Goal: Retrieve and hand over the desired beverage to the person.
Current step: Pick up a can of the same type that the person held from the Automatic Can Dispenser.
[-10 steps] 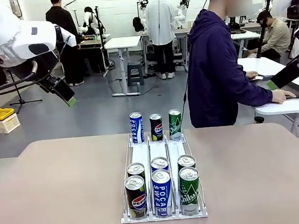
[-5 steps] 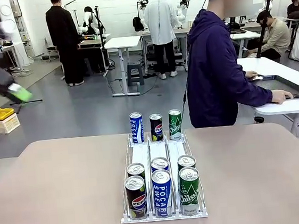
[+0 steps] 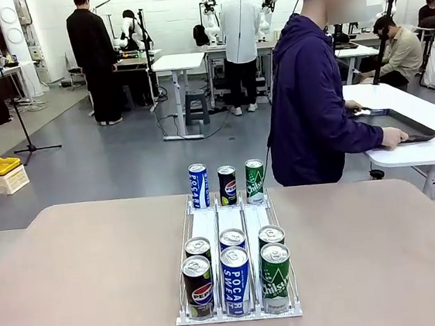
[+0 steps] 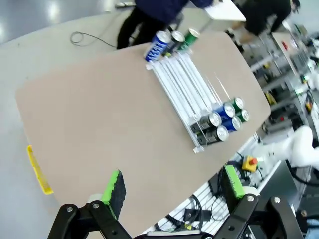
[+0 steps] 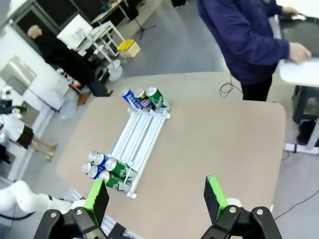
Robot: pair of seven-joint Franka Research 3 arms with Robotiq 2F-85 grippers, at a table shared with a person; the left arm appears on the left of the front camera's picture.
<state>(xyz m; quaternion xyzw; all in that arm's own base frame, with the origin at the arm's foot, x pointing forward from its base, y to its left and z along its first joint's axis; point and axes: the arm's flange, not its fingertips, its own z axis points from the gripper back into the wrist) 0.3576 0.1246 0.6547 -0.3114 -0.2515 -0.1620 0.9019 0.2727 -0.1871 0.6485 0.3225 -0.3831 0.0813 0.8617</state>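
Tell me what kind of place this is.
Probably a robotics lab: white work tables across an open grey floor, a yellow box with a red stop button near the beige tabletop, and a clear plastic rack of drink cans staged on it.

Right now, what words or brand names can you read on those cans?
"POCAR SWEA", ends hidden: near blue can.
"POCAR": far blue can.
"Chils", partly legible: near green can.
Round logo, lettering too small: near dark can.
Seen from the wrists, all print is too small.

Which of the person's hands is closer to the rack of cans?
Right. Their right hand rests on the dark tray, nearer the can rack; their left hand is at the tray's far edge.
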